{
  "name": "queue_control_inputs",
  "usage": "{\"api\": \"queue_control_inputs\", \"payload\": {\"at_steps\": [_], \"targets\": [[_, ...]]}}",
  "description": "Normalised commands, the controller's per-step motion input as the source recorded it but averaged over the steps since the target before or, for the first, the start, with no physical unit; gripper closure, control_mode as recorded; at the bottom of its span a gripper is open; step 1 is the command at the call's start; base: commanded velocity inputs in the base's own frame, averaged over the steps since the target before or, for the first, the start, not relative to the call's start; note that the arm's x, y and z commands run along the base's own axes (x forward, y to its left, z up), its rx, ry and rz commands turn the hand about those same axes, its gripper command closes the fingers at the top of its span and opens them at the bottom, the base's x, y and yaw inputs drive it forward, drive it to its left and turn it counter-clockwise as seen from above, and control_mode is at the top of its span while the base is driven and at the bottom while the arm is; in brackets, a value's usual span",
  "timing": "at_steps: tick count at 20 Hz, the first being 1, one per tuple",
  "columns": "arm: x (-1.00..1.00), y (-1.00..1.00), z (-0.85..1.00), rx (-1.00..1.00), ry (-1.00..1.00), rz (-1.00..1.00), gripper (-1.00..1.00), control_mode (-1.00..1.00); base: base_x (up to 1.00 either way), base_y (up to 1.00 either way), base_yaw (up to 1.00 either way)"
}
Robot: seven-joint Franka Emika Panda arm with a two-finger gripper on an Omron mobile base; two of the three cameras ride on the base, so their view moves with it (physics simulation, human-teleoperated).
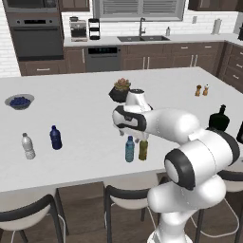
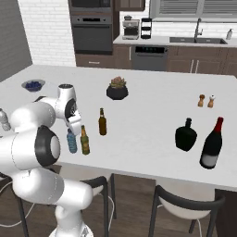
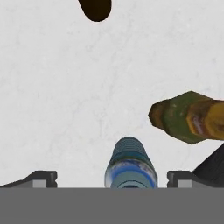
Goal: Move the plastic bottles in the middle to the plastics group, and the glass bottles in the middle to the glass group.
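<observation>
The first step is being worked: the small translucent teal-blue plastic bottle with a blue cap (image 3: 130, 164) is being lined up for a grasp. It is standing upright near the front edge of the white island counter (image 1: 90, 118), just beside the slim olive-green glass bottle (image 1: 143, 150). The two-finger gripper (image 3: 111, 178) is being held directly above it, fingers spread wide apart on either side of the cap, nothing clamped. By judgement, a straight descent is being called for next, then closing on the body, without the olive neighbour being knocked. The plastics group, a clear whitish bottle (image 1: 28, 146) and a navy-blue bottle (image 1: 55, 137), is waiting well apart to the left.
</observation>
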Motion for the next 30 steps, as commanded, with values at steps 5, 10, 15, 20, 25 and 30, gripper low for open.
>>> {"api": "queue_control_inputs", "payload": {"at_steps": [5,10,15,20,25,30], "targets": [[-0.14,0.01,-0.07,0.0,0.1,-0.1,-1.0,-1.0,0.0,0.0,0.0],[0.0,0.0,-0.21,0.0,0.07,-0.09,-1.0,-1.0,0.0,0.0,0.0],[0.03,0.01,-0.16,0.0,0.0,-0.03,-1.0,-1.0,0.0,0.0,0.0],[-0.03,0.07,-0.07,0.0,0.0,0.0,1.0,-1.0,0.0,0.0,0.0],[-0.29,0.1,-0.2,0.0,0.0,-0.01,1.0,-1.0,0.0,0.0,0.0],[-0.33,0.01,-0.07,0.01,0.07,0.0,1.0,-1.0,0.0,0.0,0.0]]}}
